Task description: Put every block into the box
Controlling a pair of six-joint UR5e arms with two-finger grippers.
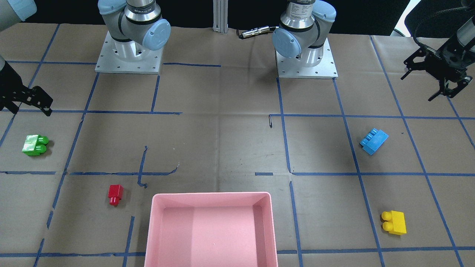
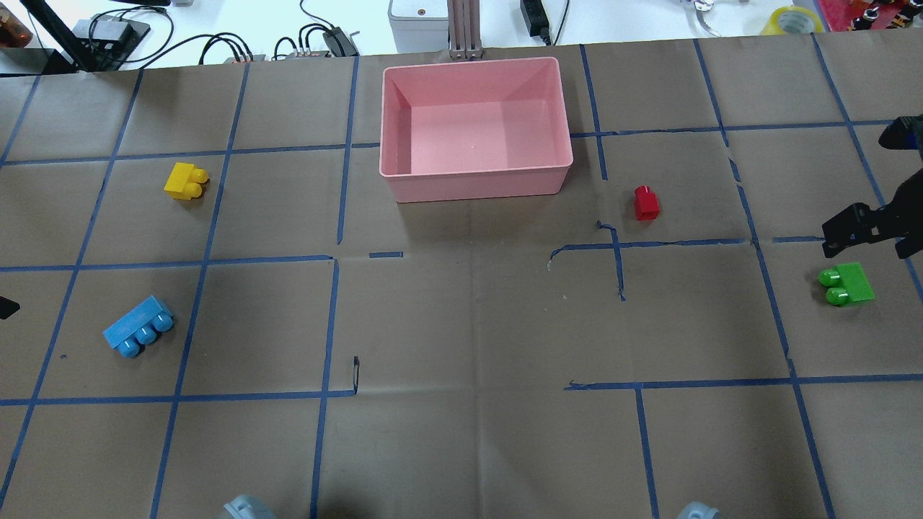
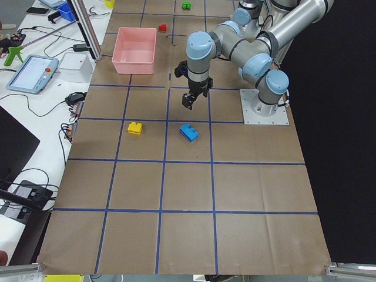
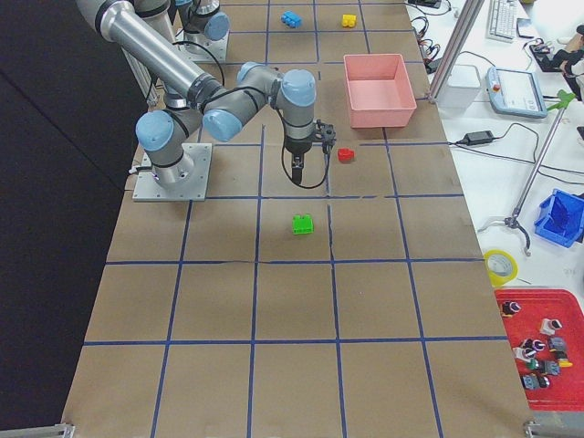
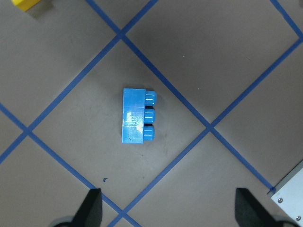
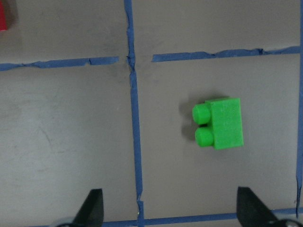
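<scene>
The pink box point(image 1: 211, 194) stands empty at the table's far edge, seen also in the overhead view point(image 2: 476, 184). All bricks lie on the table. The light-blue brick point(image 5: 137, 116) lies under my open, empty left gripper point(image 5: 170, 210), which hovers above it point(image 1: 417, 89). The yellow brick point(image 1: 394, 222) lies further out on that side. The green brick point(image 6: 220, 124) lies under my open, empty right gripper point(image 6: 171, 210), which hovers just beside it point(image 2: 865, 238). The red brick point(image 2: 646, 202) lies to the right of the box.
The table is covered in brown paper with a blue tape grid. The two arm bases point(image 1: 129, 55) stand at the robot's edge. Cables and equipment point(image 2: 317, 40) lie beyond the far edge behind the box.
</scene>
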